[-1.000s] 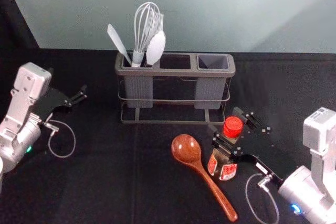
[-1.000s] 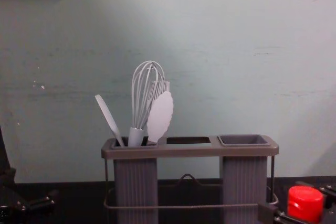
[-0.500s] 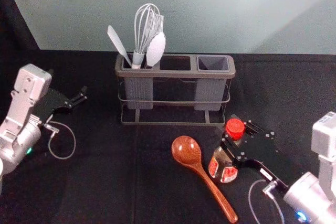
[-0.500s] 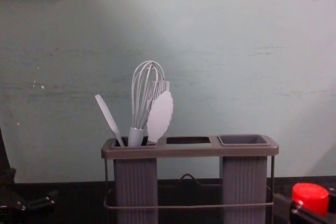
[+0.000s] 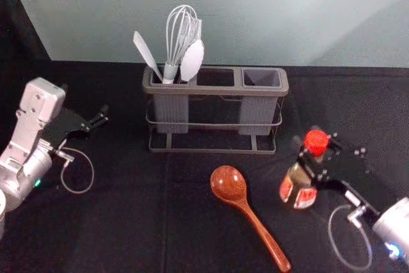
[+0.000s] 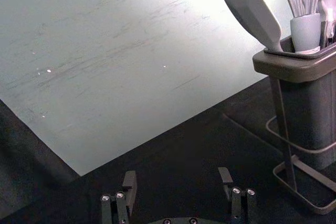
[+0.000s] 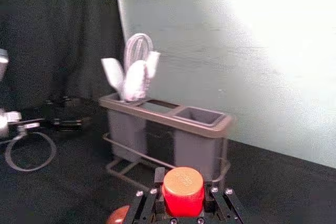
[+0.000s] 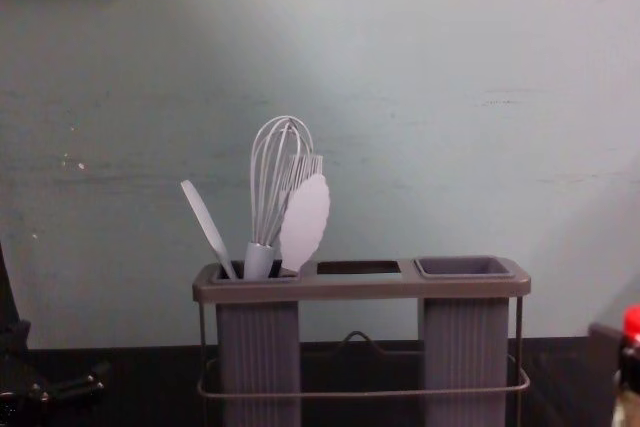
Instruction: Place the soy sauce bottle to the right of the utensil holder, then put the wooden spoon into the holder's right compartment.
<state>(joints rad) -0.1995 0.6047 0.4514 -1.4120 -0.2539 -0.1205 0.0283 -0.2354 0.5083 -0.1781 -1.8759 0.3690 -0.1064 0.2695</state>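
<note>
We think the bottle (image 5: 297,187) is hard and smooth, a bit heavy with sauce inside, and it might slip or break if it falls. The right gripper (image 5: 316,148) is closed around its top, near the red cap (image 5: 316,140). That looks like a good place to hold, if we keep it upright and go slow. The bottle is out in front of the holder (image 5: 215,91) and to its right, apart from it; we cannot tell if its bottom touches the table. The wooden spoon (image 5: 228,183) lies in front of the holder. It should be light and stiff, and we would pinch it by its long handle. The left gripper (image 6: 177,176) is off to the left, its fingers wide with nothing between. We count one bottle, one wooden spoon and one holder with three slots. The left slot has four tools: one whisk (image 5: 182,33), one spatula (image 5: 146,51), one brush (image 8: 308,164) and one white tool with a wavy edge (image 8: 305,222). The right slot (image 5: 261,78) has none.
</note>
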